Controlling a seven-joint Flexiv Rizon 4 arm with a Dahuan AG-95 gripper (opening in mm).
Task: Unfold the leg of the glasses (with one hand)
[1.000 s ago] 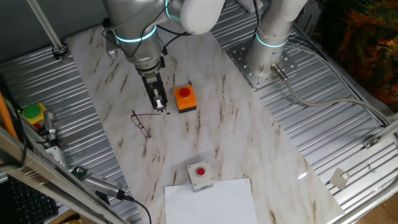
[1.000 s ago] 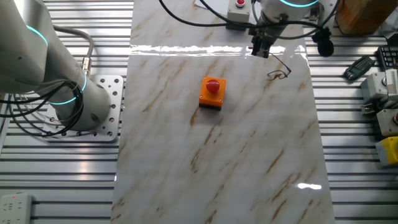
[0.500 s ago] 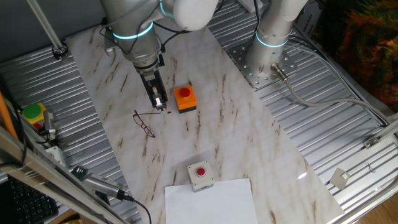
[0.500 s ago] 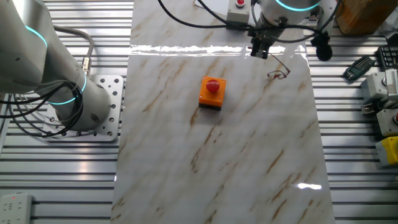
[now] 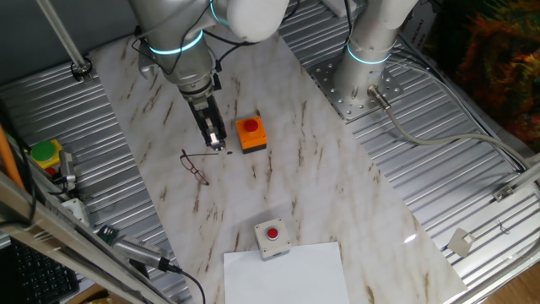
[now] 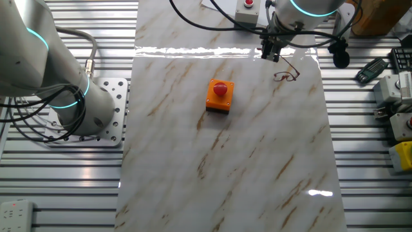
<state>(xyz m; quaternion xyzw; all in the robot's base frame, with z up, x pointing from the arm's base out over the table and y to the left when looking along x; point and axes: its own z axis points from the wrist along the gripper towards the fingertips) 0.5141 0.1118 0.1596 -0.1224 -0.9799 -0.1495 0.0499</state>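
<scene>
1. Marble-look tabletop is what we've got under everything, with ribbed metal on both sides of it.
2. We see the gripper pointing down at the table, just beside the orange button box.
3. Its jaws look pinched narrow, right at the tip of 1 thin leg of the glasses. They actually clamp that leg.
4. From the other fixed view, the gripper sits near the far edge of the table and the glasses hang from it, lenses off the marble.
5. We also spot a grey box with a red button touching the edge of a white sheet.
</scene>
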